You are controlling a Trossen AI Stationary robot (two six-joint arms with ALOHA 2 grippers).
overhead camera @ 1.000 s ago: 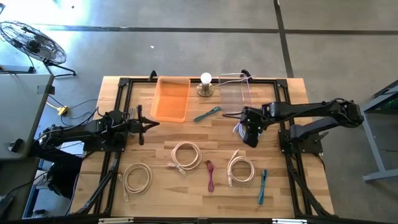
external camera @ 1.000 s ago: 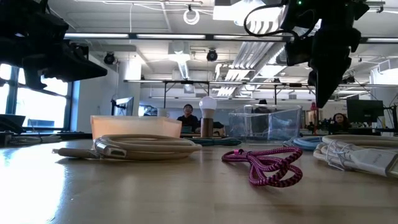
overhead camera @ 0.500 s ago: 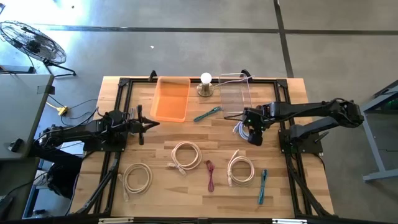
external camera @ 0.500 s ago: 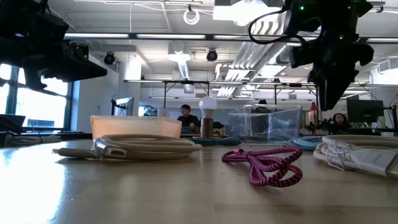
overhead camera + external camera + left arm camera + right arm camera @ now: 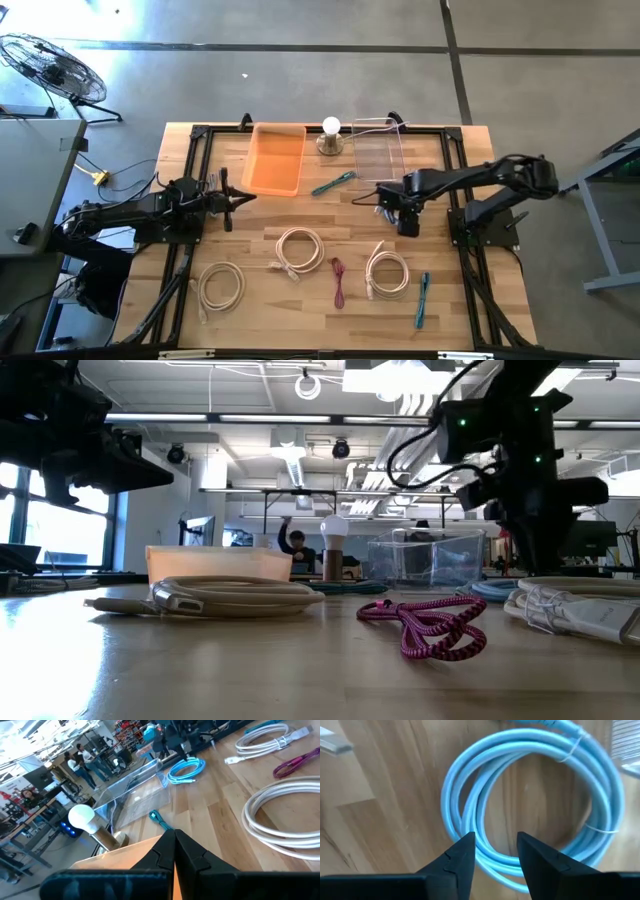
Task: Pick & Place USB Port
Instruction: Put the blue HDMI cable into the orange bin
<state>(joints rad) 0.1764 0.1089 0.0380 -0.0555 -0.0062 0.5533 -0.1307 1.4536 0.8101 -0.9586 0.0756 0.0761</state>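
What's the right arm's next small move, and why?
Probably ease straight down and close: the right gripper hangs open over the light blue cable coil, one side of the loop lined up between its fingers, nothing gripped yet.

The right claw [image 5: 407,226] has dropped low over the light-blue cable coil [image 5: 535,805].

My right end effector [image 5: 407,222] hangs over a coiled cable [image 5: 530,810] just before the clear bin [image 5: 377,150] at the surface's [image 5: 260,290] back. A lamp [image 5: 331,136] stands between that bin and the tray [image 5: 274,158] to its left.
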